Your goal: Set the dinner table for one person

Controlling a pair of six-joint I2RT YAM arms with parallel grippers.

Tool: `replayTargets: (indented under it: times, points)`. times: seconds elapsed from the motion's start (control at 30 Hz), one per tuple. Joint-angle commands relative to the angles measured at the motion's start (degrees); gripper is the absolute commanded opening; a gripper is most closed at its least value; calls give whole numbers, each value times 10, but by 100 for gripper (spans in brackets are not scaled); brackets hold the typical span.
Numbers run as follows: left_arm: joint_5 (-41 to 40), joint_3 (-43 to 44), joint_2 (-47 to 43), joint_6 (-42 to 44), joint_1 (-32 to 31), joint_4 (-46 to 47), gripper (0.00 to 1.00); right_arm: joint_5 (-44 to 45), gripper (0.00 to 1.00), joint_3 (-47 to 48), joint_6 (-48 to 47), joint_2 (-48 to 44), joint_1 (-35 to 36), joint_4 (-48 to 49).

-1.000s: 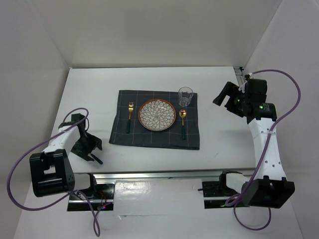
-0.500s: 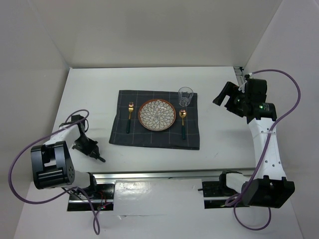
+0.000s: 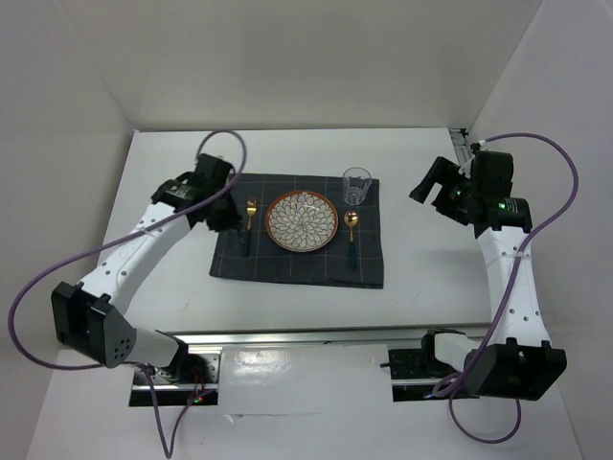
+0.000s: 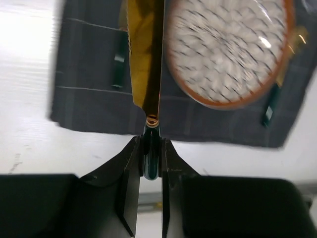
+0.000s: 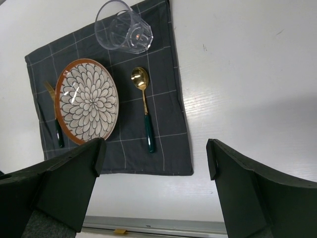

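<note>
My left gripper (image 3: 222, 213) hangs over the left edge of the dark grey placemat (image 3: 297, 268), shut on a knife. In the left wrist view the knife's dark green handle (image 4: 151, 153) is pinched between the jaws and its gold blade (image 4: 145, 54) points away over the cloth. On the placemat lie a gold fork (image 3: 251, 225), a patterned plate (image 3: 302, 220), a gold spoon (image 3: 351, 235) and a clear glass (image 3: 356, 184). My right gripper (image 3: 436, 184) is open above the white dinner table (image 3: 431, 278), to the right of the cloth, with nothing between its fingers (image 5: 64, 188).
The right wrist view shows the glass (image 5: 124, 32), plate (image 5: 86, 100), spoon (image 5: 144, 109) and fork (image 5: 57, 126) on the placemat (image 5: 168, 153). An aluminium rail (image 3: 326, 335) runs along the near edge. White walls enclose the table at the back and sides.
My left gripper closed on the knife near the table's front-left corner, then carried it up and right to the placemat's left side. The right arm has not moved.
</note>
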Motion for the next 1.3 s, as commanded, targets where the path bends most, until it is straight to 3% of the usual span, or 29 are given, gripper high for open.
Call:
replayTargets:
  times: [0.0, 0.03, 0.17, 0.3, 0.7, 1.0, 1.03, 1.07, 1.27]
  points:
    - [32, 82, 63, 11, -91, -37, 0, 22, 95, 19, -3, -2, 2, 9]
    - [39, 98, 82, -7, -140, -37, 0, 23, 95, 24, -3, -2, 2, 2]
    - [67, 194, 191, -41, -237, -10, 0, 43, 95, 24, 5, -15, 2, -5]
    - [72, 326, 334, -71, -297, 3, 0, 71, 95, 24, 23, -38, 2, -17]
    - [123, 481, 549, -122, -317, 53, 0, 107, 95, 24, 29, -84, 2, -55]
    - [123, 545, 623, -123, -312, 46, 0, 107, 95, 29, 29, -84, 2, -71]
    - [123, 545, 623, -123, -312, 46, 5, 107, 95, 29, 29, -84, 2, -71]
    - [123, 545, 628, -118, -312, 46, 21, 107, 95, 29, 29, -84, 2, -71]
    - [129, 545, 629, -105, -312, 46, 57, 107, 95, 29, 29, -84, 2, -71]
